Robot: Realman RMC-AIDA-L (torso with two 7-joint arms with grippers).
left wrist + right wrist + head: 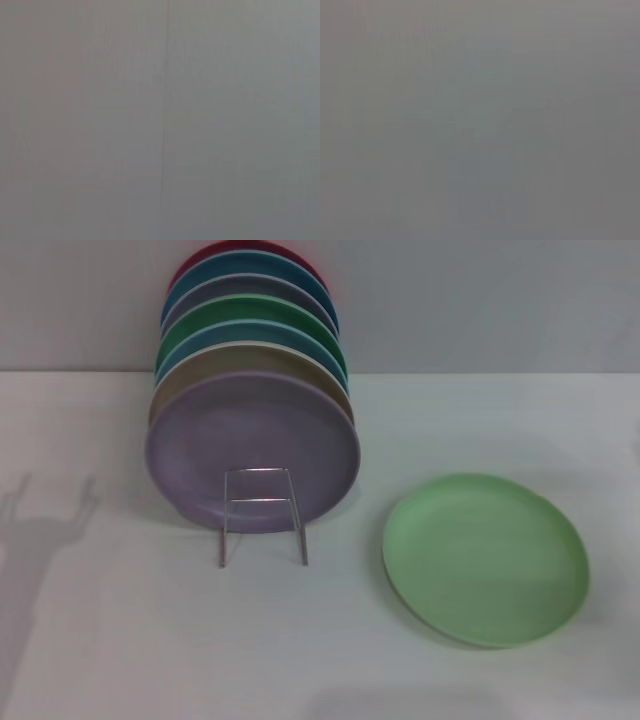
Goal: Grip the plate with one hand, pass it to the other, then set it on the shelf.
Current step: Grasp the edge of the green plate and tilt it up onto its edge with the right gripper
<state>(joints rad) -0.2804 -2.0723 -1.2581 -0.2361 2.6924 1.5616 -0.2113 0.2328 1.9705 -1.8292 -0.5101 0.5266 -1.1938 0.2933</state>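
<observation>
Nothing is done yet: the light green plate (486,559) lies flat on the white desk (120,640), to the right of the wire shelf (262,515), which carries a row of upright plates (252,390). Neither hand is in view, but both are empty and the left is open, while whether the right is open cannot be told; gripping, passing and shelving remain.

plate (486,560): light green, flat on the white tabletop (120,640), toward right front, apart from rack
shelf (263,515): silver wire rack, centre-left, front loop bare
stacked plates (252,450): row on edge in rack, lilac in front, then tan, blue, green, red behind, toward back edge
</observation>
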